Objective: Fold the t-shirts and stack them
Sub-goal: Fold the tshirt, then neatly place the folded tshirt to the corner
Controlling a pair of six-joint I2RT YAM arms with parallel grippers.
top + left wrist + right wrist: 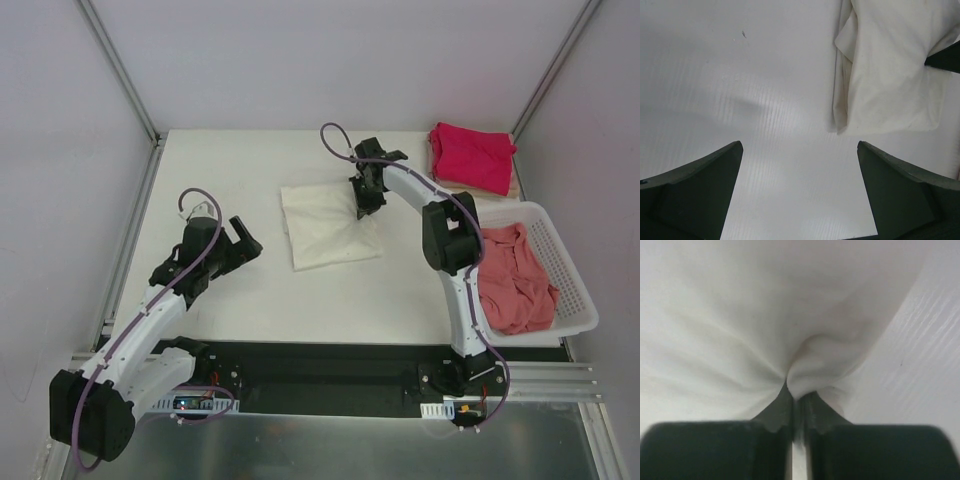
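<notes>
Cream t-shirt (328, 228) sits mid-worktop (250, 300), already down to a rough folded rectangle, left edge a bit layered and uneven.

Right end effector (366, 204) is clenched on a pinch of cream cloth at the shirt's far-right part (wrist view shows fabric puckering right into the closed tips). Left end effector (246, 241) is released, jaws spread wide over bare worktop, left of the shirt and not touching it.

Magenta-red t-shirt (472, 155) lies folded at the far right corner, with what looks like the tan t-shirt (438, 170) under it, only an edge showing. Salmon-pink t-shirt (515, 278) is crumpled in the white basket (572, 268), near right.

My read: the cream one is at its last fold or about to be moved to the far-right pile. I can't tell which from one grip.

Next move, either way: a single-point pinch will let the folded layers sag open when lifted. So keep it low and slide it, or bring the left end effector in on the near-left edge to support it. The salmon one is not started.
</notes>
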